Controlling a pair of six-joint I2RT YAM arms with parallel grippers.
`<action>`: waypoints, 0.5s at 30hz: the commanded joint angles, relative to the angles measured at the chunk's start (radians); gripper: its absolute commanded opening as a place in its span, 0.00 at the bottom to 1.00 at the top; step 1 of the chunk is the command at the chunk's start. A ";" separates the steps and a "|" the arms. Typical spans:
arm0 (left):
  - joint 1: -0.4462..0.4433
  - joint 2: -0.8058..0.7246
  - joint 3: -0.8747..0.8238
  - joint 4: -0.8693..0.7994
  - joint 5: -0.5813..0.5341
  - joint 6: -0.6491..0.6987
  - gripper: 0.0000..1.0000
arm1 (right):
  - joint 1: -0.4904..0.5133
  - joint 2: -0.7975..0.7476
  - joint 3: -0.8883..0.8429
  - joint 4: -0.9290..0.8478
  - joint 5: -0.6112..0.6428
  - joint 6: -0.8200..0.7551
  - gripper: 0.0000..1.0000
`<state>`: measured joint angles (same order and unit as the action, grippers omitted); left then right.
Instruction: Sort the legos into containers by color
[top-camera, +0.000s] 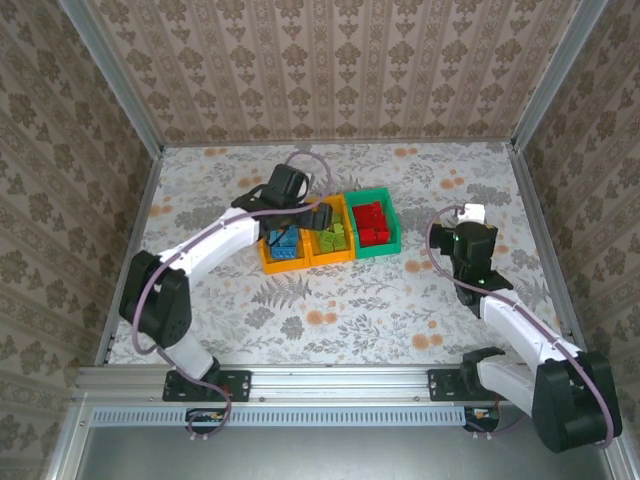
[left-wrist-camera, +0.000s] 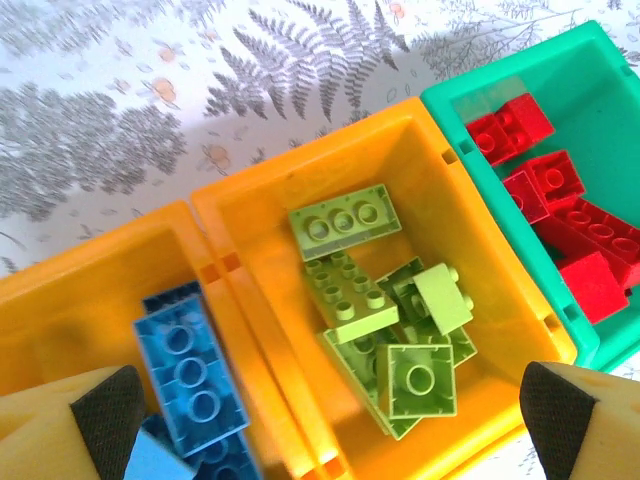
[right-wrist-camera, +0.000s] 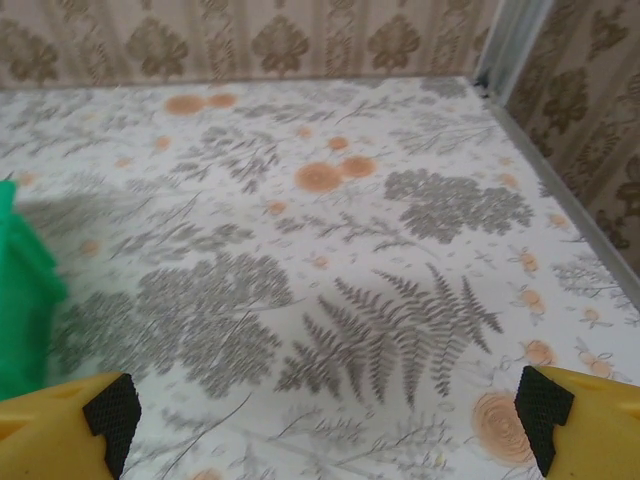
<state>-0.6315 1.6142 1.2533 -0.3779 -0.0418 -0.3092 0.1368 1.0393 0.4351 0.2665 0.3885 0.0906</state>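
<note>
The left fingers (left-wrist-camera: 100, 410) are held apart above the orange bin (left-wrist-camera: 260, 230) of lime legos (left-wrist-camera: 345, 222); the right fingers (right-wrist-camera: 108, 410), likewise spread, are apparently near the worktop (right-wrist-camera: 380, 300)'s right edge.

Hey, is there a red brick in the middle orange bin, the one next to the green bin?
No, the middle orange bin holds only lime green bricks; the red bricks lie in the green bin.

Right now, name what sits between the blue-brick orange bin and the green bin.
A second orange rectangular plastic bin holding lime green studded bricks, clearest in the left wrist view.
</note>
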 joint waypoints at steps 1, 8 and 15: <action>-0.016 -0.092 -0.069 0.069 -0.123 0.117 1.00 | -0.058 0.024 -0.089 0.236 -0.054 -0.021 1.00; -0.022 -0.258 -0.248 0.145 -0.333 0.185 1.00 | -0.129 0.167 -0.154 0.467 -0.075 0.020 1.00; -0.020 -0.403 -0.385 0.182 -0.548 0.187 1.00 | -0.139 0.400 -0.093 0.616 -0.186 0.021 1.00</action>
<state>-0.6537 1.2629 0.9005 -0.2348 -0.4339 -0.1516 0.0021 1.3491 0.3157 0.7254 0.2890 0.1013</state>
